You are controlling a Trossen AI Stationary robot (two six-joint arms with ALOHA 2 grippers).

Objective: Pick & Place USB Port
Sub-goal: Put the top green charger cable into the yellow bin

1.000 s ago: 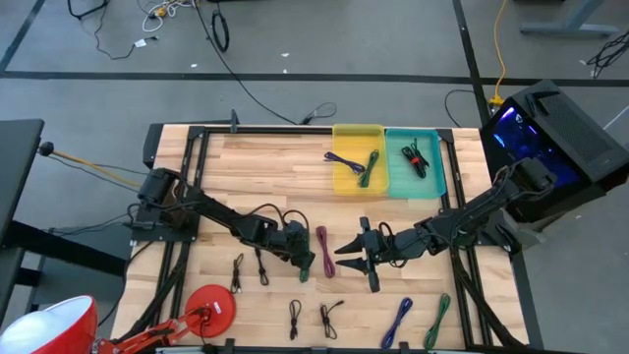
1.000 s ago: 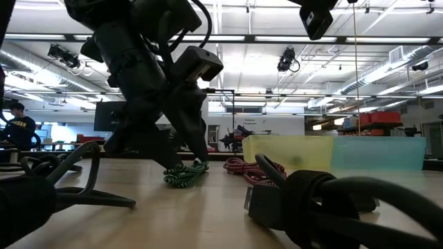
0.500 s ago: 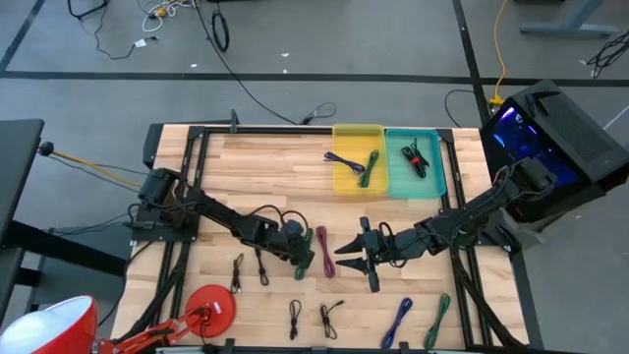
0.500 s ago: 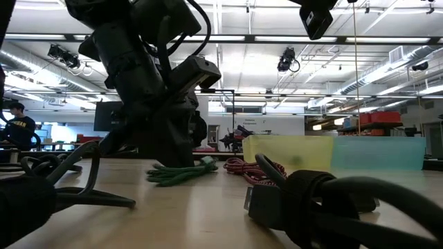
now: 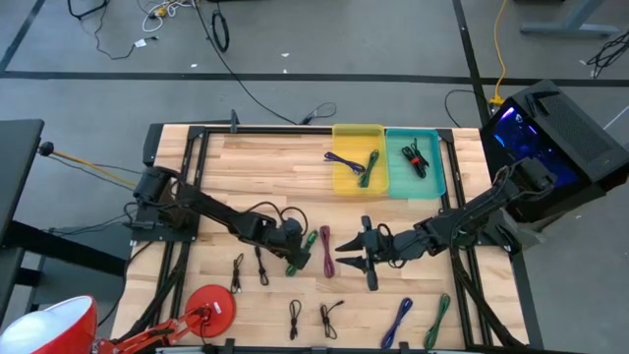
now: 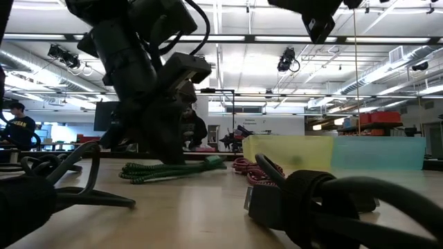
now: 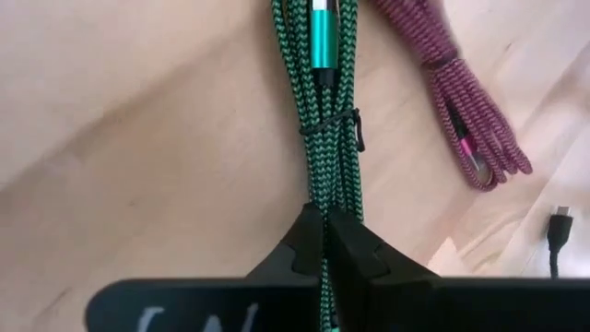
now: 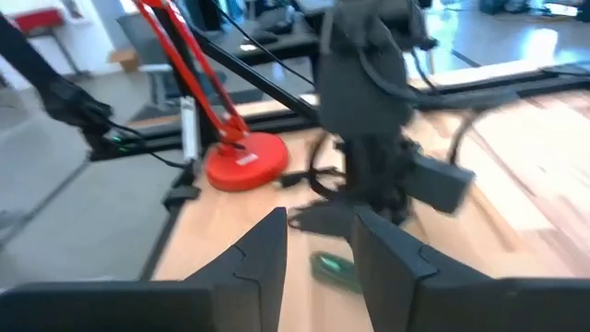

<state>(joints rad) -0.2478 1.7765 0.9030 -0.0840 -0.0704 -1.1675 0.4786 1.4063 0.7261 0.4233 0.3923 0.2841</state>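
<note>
My left gripper (image 5: 292, 258) is shut on a green braided cable bundle (image 5: 302, 250), tied at its middle with a black twist tie (image 7: 334, 124). The bundle's green plug (image 7: 323, 37) points away from the fingers. In the low view the bundle (image 6: 173, 169) lies stretched along the tabletop. A maroon cable (image 5: 326, 250) lies just to its right. My right gripper (image 5: 352, 252) hovers open beyond the maroon cable, with nothing between its fingers (image 8: 267, 254). My left gripper pinches the green bundle's near end (image 7: 324, 226) between its two fingers, taking several strands together. The fingers come slanting down from the table's left side. The rest of the bundle runs straight out ahead of them, low along the table.
A yellow bin (image 5: 342, 180) and a teal bin (image 5: 434, 162) with cables stand at the far edge. Several black, blue and green cables (image 5: 327, 317) lie along the near edge. A red lamp base (image 5: 211, 305) sits near left. Bare wood (image 5: 265, 167) lies at far left.
My left gripper has shut on the green bundle and taken hold. The bundle has turned about: it was a compact heap under the fingers and now lies stretched out, its plug end toward the table's far right. My right arm has kept still.
</note>
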